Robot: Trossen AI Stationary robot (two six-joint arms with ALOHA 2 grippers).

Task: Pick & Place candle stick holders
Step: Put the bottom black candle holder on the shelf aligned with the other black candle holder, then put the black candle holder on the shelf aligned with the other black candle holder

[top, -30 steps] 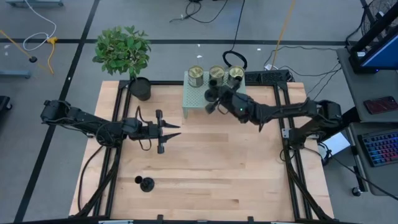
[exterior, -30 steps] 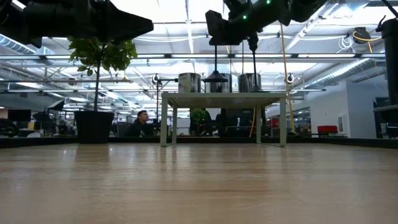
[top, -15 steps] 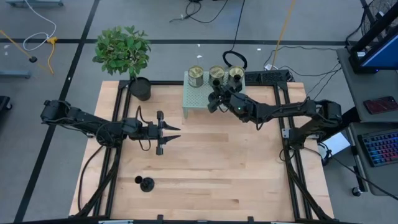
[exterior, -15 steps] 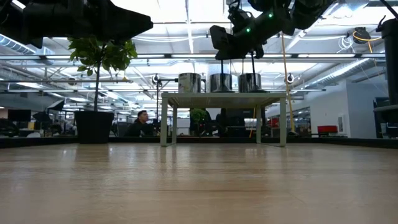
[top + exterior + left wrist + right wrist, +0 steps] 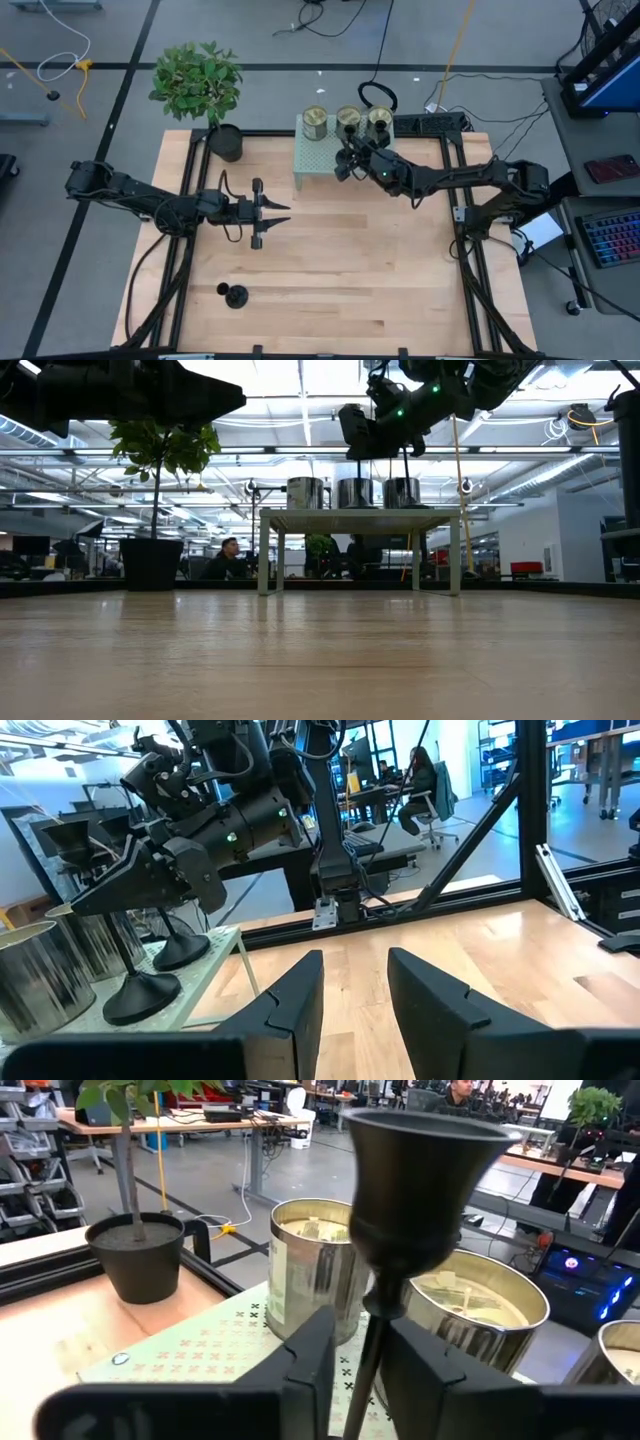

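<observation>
My right gripper (image 5: pixel 347 160) is over the green perforated stand (image 5: pixel 310 165) at the far middle, opening around a black candle stick holder (image 5: pixel 420 1150). Three silver tins (image 5: pixel 348 120) stand in a row on the stand's far edge. The left wrist view shows two black round bases on the stand (image 5: pixel 140 1000). Which one belongs to the holder in my right gripper I cannot tell. A third black holder (image 5: pixel 235 296) stands on the table near the front left. My left gripper (image 5: pixel 280 212) is open and empty above the table's left middle. My right gripper has the black holder's thin stem (image 5: pixel 362 1360) between its two fingers, below the flared cup. The fingers come about level from the table's near right and lie across the stem. The holder is upright. Whether its base rests on the stand I cannot tell.
A black plant pot (image 5: pixel 227 142) with a leafy plant stands at the table's far left corner. A black frame rail runs along the table's edges (image 5: pixel 450 190). Bare wood lies between the two arms and toward the near edge.
My right gripper has come down a little over the stand, and is now opening around the black holder. In the low view the holder's base hung above the stand top a second ago. It has now come down out of sight by the tins.
</observation>
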